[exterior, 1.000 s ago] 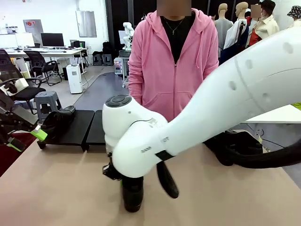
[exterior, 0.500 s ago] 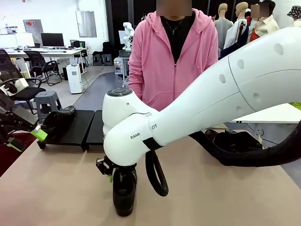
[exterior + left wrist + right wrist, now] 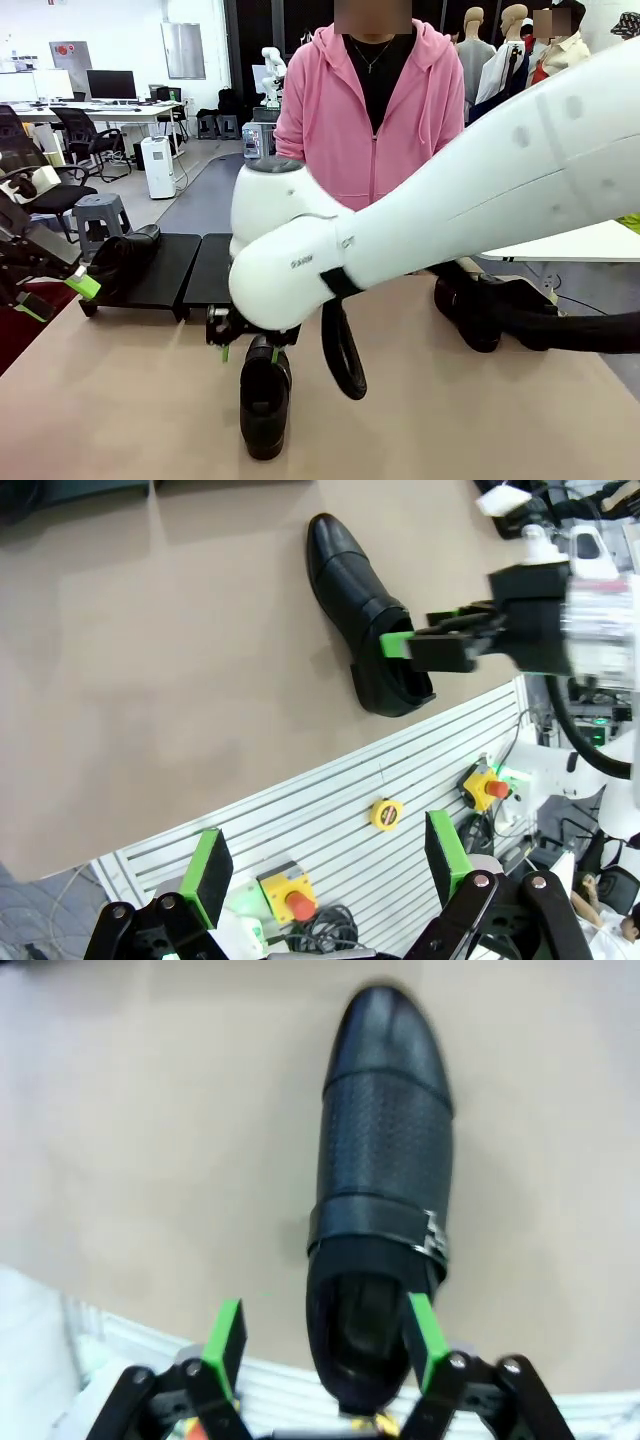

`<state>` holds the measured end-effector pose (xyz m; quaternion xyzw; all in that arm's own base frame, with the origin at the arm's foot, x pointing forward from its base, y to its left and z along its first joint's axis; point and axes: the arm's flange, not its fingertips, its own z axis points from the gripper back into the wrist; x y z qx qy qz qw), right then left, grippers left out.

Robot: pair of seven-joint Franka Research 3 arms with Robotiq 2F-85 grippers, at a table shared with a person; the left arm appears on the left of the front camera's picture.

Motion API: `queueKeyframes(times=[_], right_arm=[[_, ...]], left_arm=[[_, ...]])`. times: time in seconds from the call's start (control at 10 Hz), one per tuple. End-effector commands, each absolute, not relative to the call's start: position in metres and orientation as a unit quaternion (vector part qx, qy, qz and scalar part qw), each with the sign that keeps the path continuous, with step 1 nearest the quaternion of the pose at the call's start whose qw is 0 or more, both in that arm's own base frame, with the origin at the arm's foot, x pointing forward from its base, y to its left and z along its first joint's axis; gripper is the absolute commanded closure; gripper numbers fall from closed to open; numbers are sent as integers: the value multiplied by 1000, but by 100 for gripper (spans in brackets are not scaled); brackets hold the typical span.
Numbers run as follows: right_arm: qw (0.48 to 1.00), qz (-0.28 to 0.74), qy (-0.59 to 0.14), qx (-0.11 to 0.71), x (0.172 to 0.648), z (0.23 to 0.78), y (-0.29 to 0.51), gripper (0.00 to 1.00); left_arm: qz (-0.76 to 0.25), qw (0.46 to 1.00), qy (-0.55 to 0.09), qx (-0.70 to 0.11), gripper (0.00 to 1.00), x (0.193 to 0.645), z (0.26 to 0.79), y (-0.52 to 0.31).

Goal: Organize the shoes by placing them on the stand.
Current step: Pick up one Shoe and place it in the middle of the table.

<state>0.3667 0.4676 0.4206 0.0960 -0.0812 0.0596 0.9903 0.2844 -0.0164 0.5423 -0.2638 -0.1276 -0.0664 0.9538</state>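
While the right jaws stand apart, the shoe (image 3: 385,1160) lies below.

White walls (image 3: 110,30) — desk (image 3: 90,108) with monitor (image 3: 111,84), black chairs (image 3: 85,135), grey stool (image 3: 100,215)

Beige table (image 3: 120,400), black shoe (image 3: 265,395) lying mid-front, black stand (image 3: 165,272) far left, more shoes (image 3: 472,312) far right

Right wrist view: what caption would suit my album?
Open right end effector over the heel of a black shoe on the table.
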Motion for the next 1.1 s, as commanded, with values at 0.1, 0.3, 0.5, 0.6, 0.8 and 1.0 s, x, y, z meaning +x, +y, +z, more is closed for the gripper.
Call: queueKeyframes(times=[0.1, 0.3, 0.5, 0.6, 0.8, 1.0], right_arm=[[981, 59, -138, 125, 334, 509, 345, 0], [970, 49, -156, 180, 314, 549, 237, 0], [945, 35, -157, 285, 298, 551, 128, 0], [923, 25, -165, 347, 289, 535, 73, 0], [898, 23, -95, 430, 269, 490, 1, 0], [885, -16, -109, 451, 255, 470, -26, 0]], left_arm=[[-73, 952, -128, -267, 0, 284, 542, -13], [-73, 952, -128, -267, 0, 284, 542, -13], [-73, 952, -128, -267, 0, 284, 542, -13], [-73, 952, -128, -267, 0, 284, 542, -13], [-73, 952, -128, -267, 0, 284, 542, -13], [-73, 952, -128, -267, 0, 284, 542, -13]])
